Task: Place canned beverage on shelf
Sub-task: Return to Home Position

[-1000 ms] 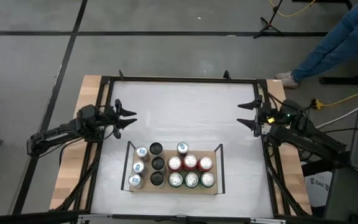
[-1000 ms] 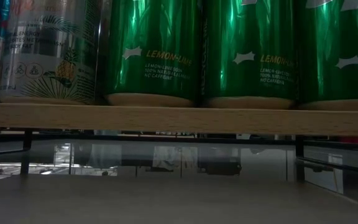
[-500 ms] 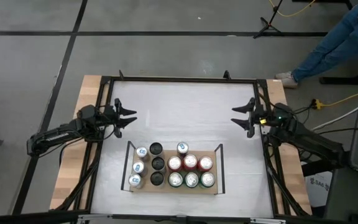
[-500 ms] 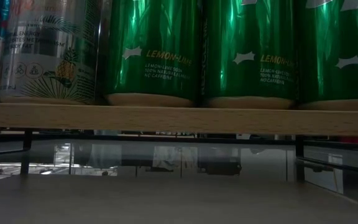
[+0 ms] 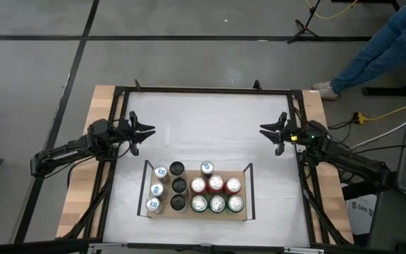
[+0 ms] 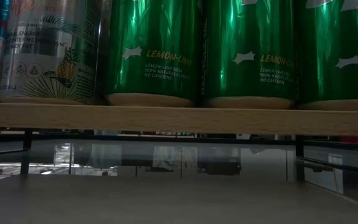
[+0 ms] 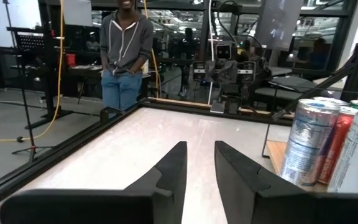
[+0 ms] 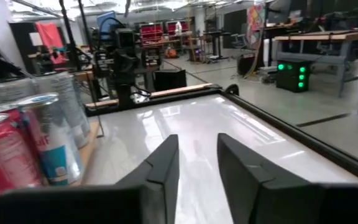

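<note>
The shelf is a light-brown board with black end rails, lying near the table's front edge. Upright on it stand several cans: red, green, dark-topped and silver. The low view shows green cans and a silver can resting on the board's edge. My left gripper hovers at the table's left side and my right gripper at its right side. Both are behind the shelf and point inward. Their fingers are open by a narrow gap, with nothing between them.
A stretch of bare white tabletop lies between the two grippers, bounded by the black frame. A person in jeans stands beyond the far right corner. The same person stands beyond the table in the left wrist view.
My right gripper has slid a little toward the table's left edge, away from the frame. Its fingers have drawn from wide apart to a narrow gap. The cans and the shelf have not moved.
</note>
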Robot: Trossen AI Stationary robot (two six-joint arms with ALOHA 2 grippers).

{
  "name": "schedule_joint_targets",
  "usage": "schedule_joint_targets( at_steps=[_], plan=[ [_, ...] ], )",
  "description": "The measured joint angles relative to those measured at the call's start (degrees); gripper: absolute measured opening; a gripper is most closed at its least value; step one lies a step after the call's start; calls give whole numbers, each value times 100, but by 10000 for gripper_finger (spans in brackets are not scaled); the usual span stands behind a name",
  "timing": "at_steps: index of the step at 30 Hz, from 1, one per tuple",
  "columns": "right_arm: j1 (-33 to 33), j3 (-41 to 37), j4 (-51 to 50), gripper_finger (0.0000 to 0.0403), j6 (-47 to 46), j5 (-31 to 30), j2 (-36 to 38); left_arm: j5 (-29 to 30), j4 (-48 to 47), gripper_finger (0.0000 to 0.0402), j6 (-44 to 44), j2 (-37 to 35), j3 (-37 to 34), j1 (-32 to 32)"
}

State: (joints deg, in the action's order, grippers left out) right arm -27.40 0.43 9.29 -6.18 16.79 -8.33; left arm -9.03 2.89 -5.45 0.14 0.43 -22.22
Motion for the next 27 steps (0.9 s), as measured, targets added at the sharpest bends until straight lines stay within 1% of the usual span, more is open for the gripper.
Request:
schedule_joint_targets(
  at_steps=[6, 10, 13, 15, 18, 20, 27],
  plan=[
    [0, 1, -115, 67, 128, -78, 1, 93, -65, 52, 129, 0, 0, 2],
    [0, 1, -479, 55, 174, -131, -1, 110, -75, 39, 377, 1, 0, 0],
    [0, 2, -564, 52, 178, -177, -17, 131, -82, 33, 455, 0, 0, 2],
    [0, 2, -581, 51, 189, -289, -29, 257, -102, 30, 459, 5, 0, 2],
    [0, 2, -628, 51, 162, -627, -29, 521, -149, 29, 452, 18, 0, 0],
    [0, 2, -648, 51, 178, -800, -32, 556, -159, 31, 457, 24, 2, 0],
    [0, 2, -655, 51, 182, -870, -32, 556, -159, 32, 457, 22, 2, 1]
  ],
)
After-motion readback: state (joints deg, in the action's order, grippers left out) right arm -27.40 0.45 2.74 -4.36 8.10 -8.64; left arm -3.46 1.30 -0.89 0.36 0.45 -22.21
